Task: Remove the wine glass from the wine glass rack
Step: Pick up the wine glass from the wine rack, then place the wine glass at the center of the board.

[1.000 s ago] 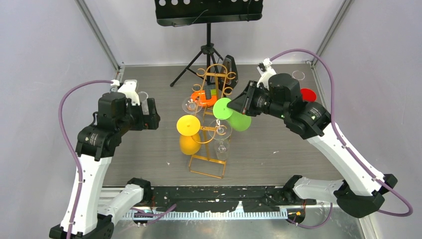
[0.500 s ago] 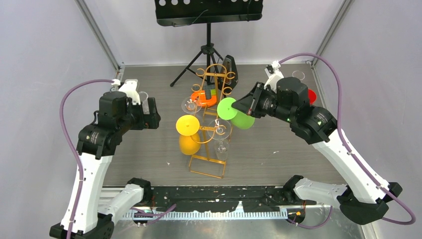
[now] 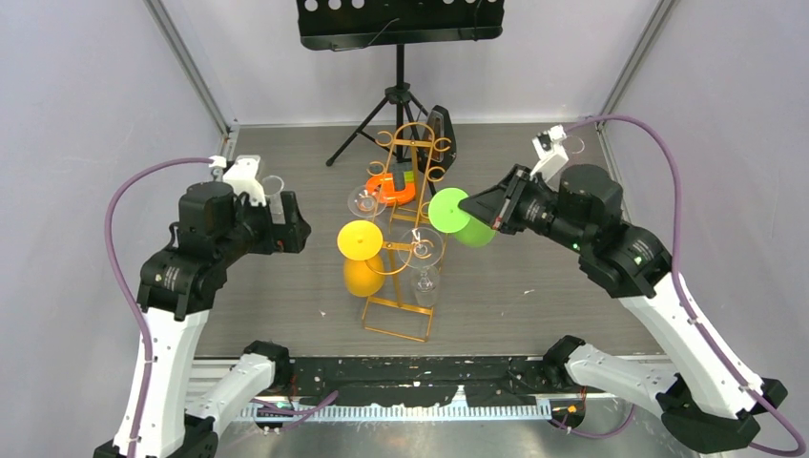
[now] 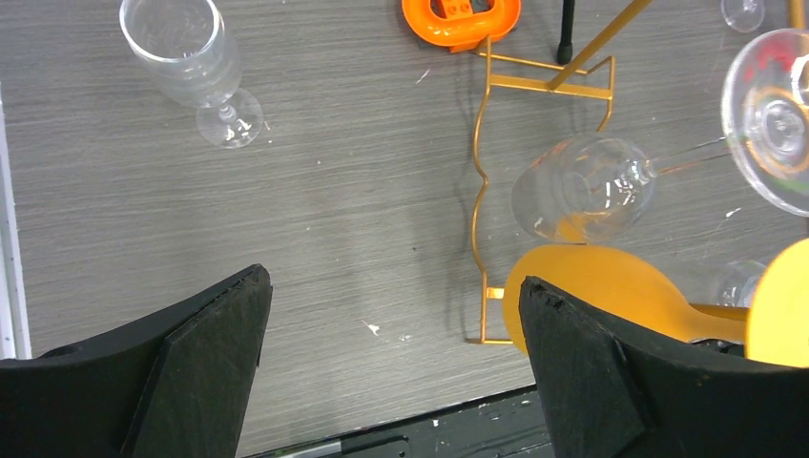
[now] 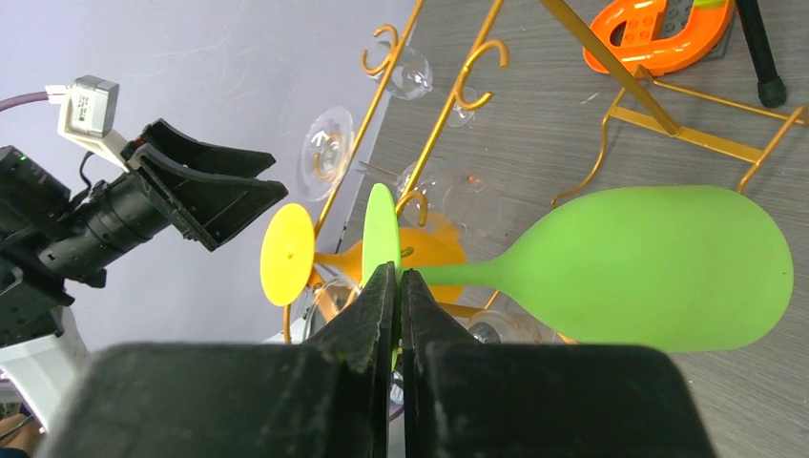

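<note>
Black tripod music stand [image 3: 401,29] at the back, orange plastic block [image 4: 461,36] near its feet on grey tabletop [image 4: 334,191]

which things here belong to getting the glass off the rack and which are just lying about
Job: green wine glass, wine glass rack, right fingers pinching the glass's foot.
Lying about: music stand, orange plastic piece, clear glass on the table.

At 12 o'clock the top view's edge crops the music stand [image 3: 401,24]. The right tool [image 5: 399,279] hides the lower rim of the green glass's [image 5: 658,267] foot. At 3 o'clock the left wrist view cuts off a clear glass [image 4: 611,186] and a yellow disc [image 4: 782,305].
</note>
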Available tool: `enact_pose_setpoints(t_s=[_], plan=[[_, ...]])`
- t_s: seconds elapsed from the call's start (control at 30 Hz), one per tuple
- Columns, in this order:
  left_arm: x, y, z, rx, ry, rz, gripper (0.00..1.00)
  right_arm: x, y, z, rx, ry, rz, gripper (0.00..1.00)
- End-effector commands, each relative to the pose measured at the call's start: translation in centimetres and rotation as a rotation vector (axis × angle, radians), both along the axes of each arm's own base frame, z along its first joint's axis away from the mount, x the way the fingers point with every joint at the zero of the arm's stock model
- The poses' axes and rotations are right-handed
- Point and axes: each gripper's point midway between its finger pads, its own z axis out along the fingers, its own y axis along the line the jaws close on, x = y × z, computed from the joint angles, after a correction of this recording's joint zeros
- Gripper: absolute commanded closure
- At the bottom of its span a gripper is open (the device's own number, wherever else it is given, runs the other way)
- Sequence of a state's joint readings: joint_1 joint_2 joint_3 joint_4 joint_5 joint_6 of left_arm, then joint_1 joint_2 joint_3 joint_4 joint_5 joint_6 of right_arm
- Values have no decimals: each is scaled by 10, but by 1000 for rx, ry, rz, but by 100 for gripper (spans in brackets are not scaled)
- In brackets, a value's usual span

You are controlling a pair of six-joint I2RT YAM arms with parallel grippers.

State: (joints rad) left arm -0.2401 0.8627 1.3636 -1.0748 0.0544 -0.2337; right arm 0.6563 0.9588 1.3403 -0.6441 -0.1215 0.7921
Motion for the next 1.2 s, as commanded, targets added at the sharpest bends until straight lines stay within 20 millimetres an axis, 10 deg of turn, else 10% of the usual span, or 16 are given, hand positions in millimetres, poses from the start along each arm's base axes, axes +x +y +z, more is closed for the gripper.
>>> enact_pose_setpoints(t_s=[0.0, 0.57, 1.17], plan=[[-9, -4, 26, -45, -73, -20, 0, -7, -14, 31, 51, -118, -24, 94], [-50, -39, 102, -273, -193, -189, 1, -26, -47, 100, -117, -522, 2, 94], [-83, -104, 207, -693, -234, -537, 0, -65, 3, 157, -73, -1007, 342, 94]])
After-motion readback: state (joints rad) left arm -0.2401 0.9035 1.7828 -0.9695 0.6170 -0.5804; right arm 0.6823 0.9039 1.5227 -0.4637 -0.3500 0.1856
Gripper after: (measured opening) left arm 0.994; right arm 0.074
